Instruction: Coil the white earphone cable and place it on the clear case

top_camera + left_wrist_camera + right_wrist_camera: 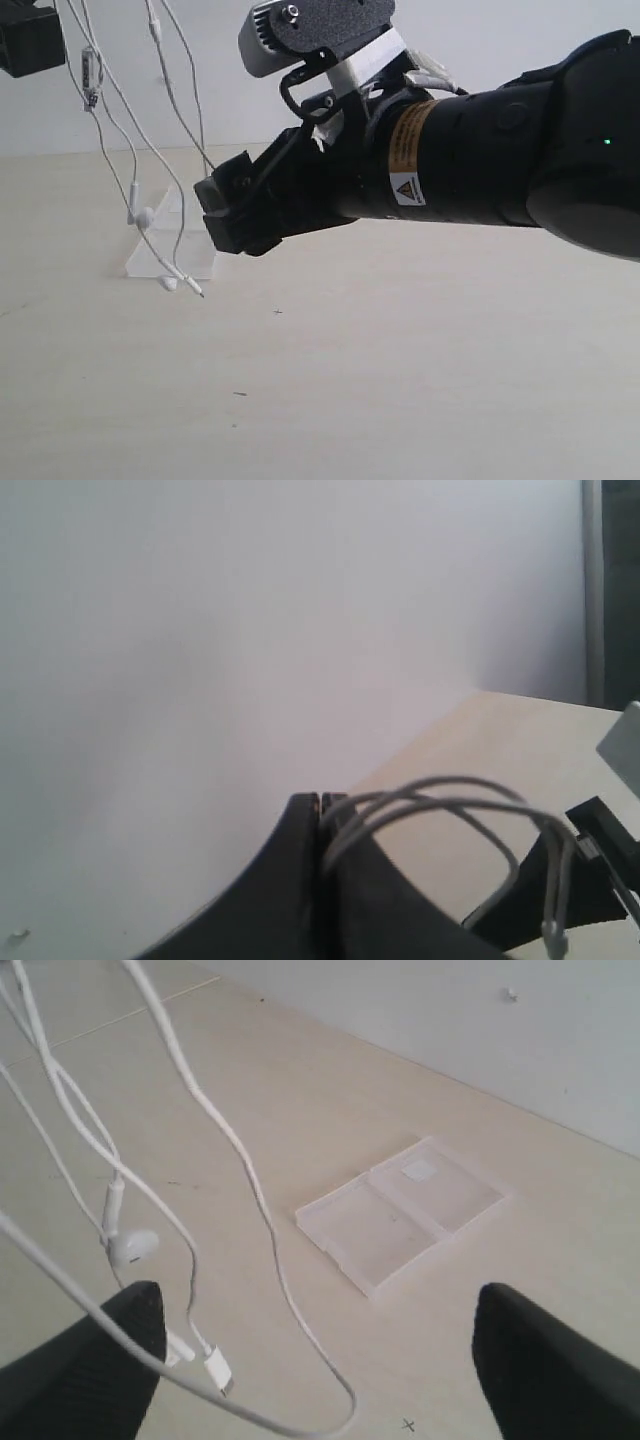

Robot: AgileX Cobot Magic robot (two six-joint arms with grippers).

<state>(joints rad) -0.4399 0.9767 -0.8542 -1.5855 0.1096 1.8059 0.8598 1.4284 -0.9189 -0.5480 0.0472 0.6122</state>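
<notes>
Left pincer (320, 815) pinched tight on the white earphone cable (145, 216), strands hanging from 11 o'clock of the exterior view. Earbuds and plug dangling low at the clear case (170, 258), flat on the desk (400, 380) at 9 o'clock. Right pincer (225, 215) just at 3 o'clock of the case, jaws wide apart, gripping nothing.

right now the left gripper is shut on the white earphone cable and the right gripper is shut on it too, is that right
Not quite. The left gripper is shut on the white earphone cable, but the right gripper is open. The right wrist view shows its fingers wide apart, with the cable hanging loose between them.
</notes>
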